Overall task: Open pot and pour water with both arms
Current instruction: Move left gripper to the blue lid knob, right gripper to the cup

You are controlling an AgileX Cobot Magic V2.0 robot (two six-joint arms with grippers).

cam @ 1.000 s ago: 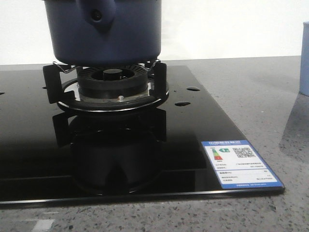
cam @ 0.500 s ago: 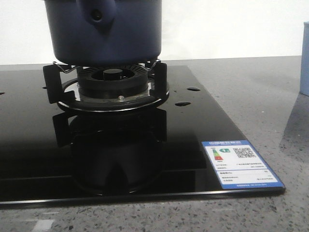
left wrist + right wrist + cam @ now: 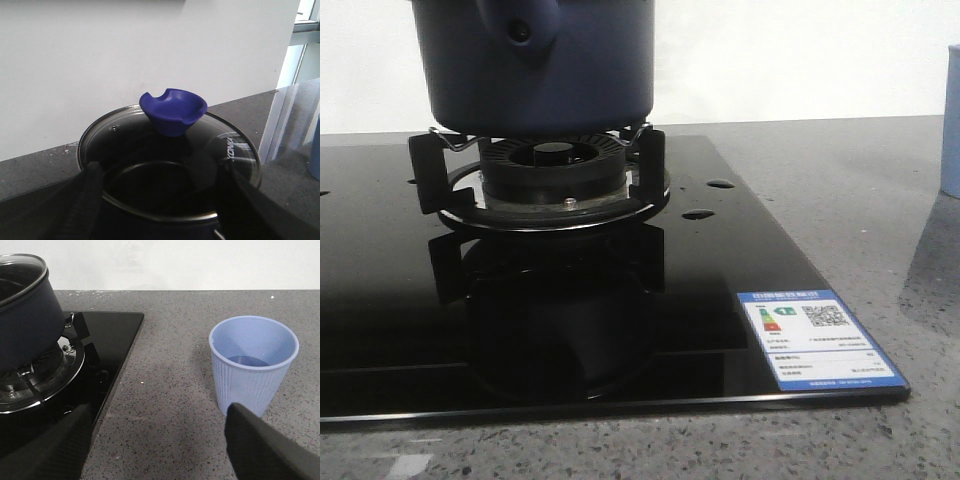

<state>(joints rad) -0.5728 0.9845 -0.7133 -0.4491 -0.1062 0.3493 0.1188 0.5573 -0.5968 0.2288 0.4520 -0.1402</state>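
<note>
The dark navy pot (image 3: 535,70) stands on the gas burner (image 3: 552,165), its handle mount with a round hole facing the front view. A glass lid (image 3: 120,145) with a blue cup-shaped knob (image 3: 173,111) covers it. My left gripper (image 3: 159,172) is open just above the lid's near edge, a finger on either side and the knob beyond them, untouched. My right gripper (image 3: 159,412) hangs open over the grey counter, between the hob and a pale blue ribbed cup (image 3: 252,370) holding a little water (image 3: 245,361). Neither gripper appears in the front view.
The black glass hob (image 3: 740,250) carries a white and blue label (image 3: 818,338) at its front right corner. Speckled grey counter (image 3: 170,340) runs right of the hob to the cup (image 3: 951,120). A white wall backs the counter.
Pot, burner and cup stay where they were. Only the dark reflection in the hob glass under the burner shifts slightly.
</note>
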